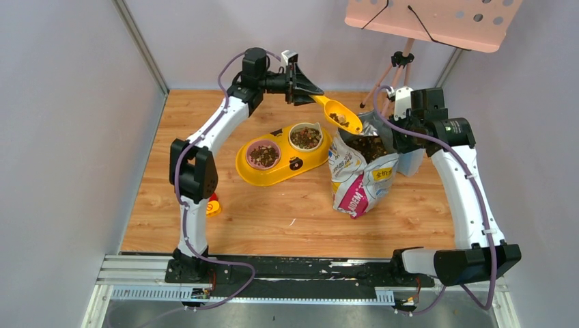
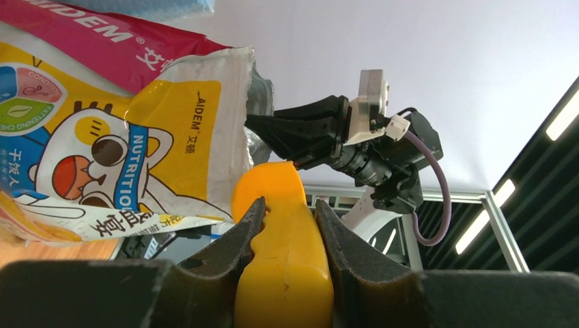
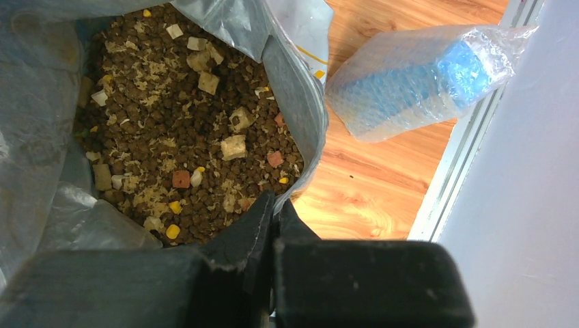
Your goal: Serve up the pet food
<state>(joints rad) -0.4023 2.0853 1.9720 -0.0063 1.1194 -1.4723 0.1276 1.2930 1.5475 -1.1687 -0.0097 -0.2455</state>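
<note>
Left gripper (image 1: 305, 91): fingers (image 2: 235, 239) part-way apart and clamped on the handle of the yellow scoop (image 1: 339, 114), one pad on each side of the handle, which fills the gap. The scoop sticks out level from the fingers toward the right edge of the table (image 1: 259, 212), with its bowl in the air above the mouth of the bag (image 1: 358, 181).

Right gripper (image 3: 274, 205): fingers together, pinching the right rim of the bag and holding the mouth open. The left wrist view also shows it gripping the bag's edge.

Pet food (image 3: 184, 130) is in three places:
- The main heap fills the open bag just beyond the right fingertips, directly below the pinched rim. It is brown kibble mixed with pale cubes and a few red and yellow bits.
- A small load sits in the scoop bowl, at the far end of the handle from the left fingers and not touching them.
- Both cups of the yellow feeder (image 1: 249, 171) hold some, well apart from either gripper.

The feeder lies near the table's centre, a bit toward the far edge. The bag stands upright toward the right edge, just right of the feeder. A blue packet (image 3: 423, 75) in clear wrap lies beside the bag against the right edge. A small red and yellow item (image 1: 213, 205) sits near the left edge by the left arm; cannot tell what it is.
</note>
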